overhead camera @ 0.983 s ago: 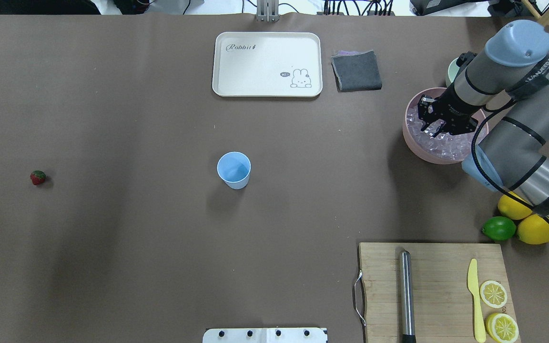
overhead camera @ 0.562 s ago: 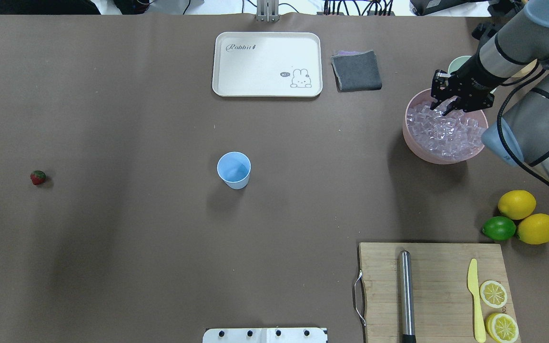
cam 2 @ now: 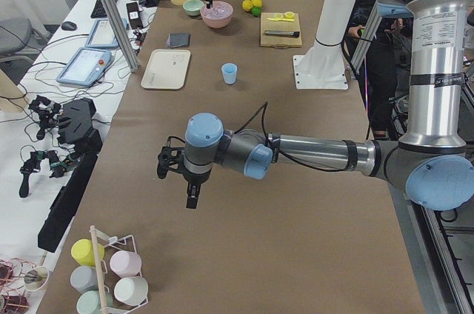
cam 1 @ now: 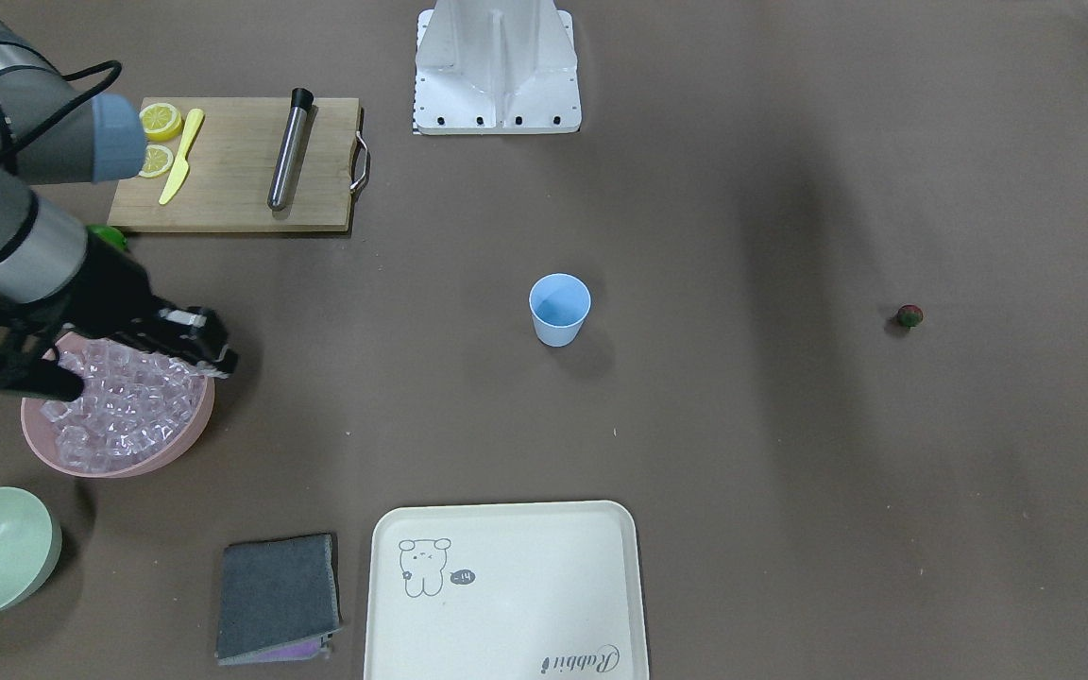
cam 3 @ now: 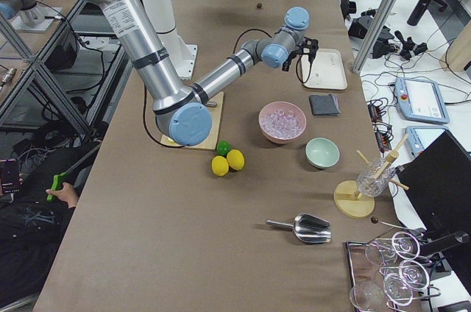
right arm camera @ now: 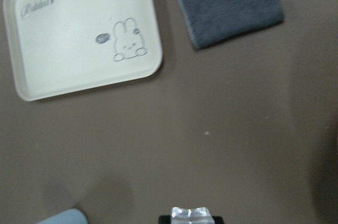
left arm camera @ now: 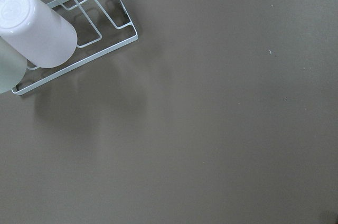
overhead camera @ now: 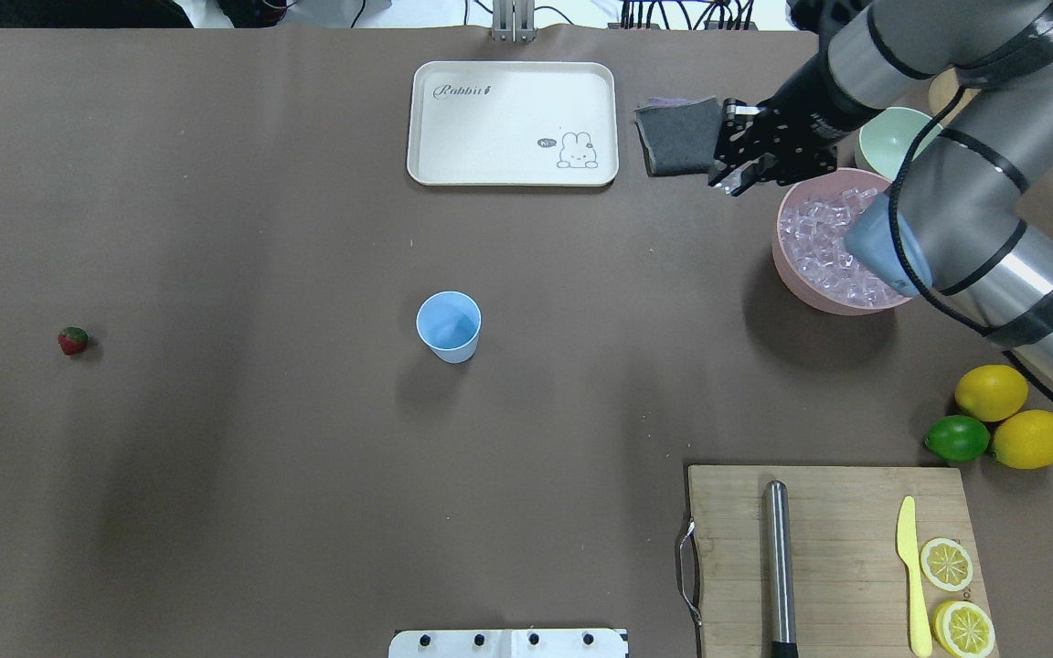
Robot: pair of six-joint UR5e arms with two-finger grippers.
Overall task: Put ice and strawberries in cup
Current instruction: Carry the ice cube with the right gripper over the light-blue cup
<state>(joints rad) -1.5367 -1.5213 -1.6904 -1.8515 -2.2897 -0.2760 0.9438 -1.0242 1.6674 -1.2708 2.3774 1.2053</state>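
- Step in hand, as judged: carrying of ice to cup; berry not yet dealt with.
- left gripper [cam 2: 191, 197]: pointing down over table, out beyond strawberry's end, well apart from all task things; shown only by side camera, so cannot tell whether fingers apart or together.
- strawberry [overhead camera: 72, 340]: alone on table at far left, well apart from cup.
- cup [overhead camera: 448, 325]: upright mid-table, nothing visible inside.
- tray [overhead camera: 490, 128]: beyond cup, toward far edge.
- cloth [overhead camera: 684, 137]: folded, just right of tray.
- right gripper [overhead camera: 735, 181]: clamped on one ice cube [right arm camera: 191, 214], raised over table between cloth and pink bowl.
- pink bowl [overhead camera: 787, 265]: heaped with ice [overhead camera: 819, 242], just right of gripper.
- Next move, as judged: carry leftward and nearer to above cup mouth, centre over it, lower, then release; small cube and narrow mouth, so little room for a miss; more ice or strawberry pick to follow, berry lying on left arm's side.
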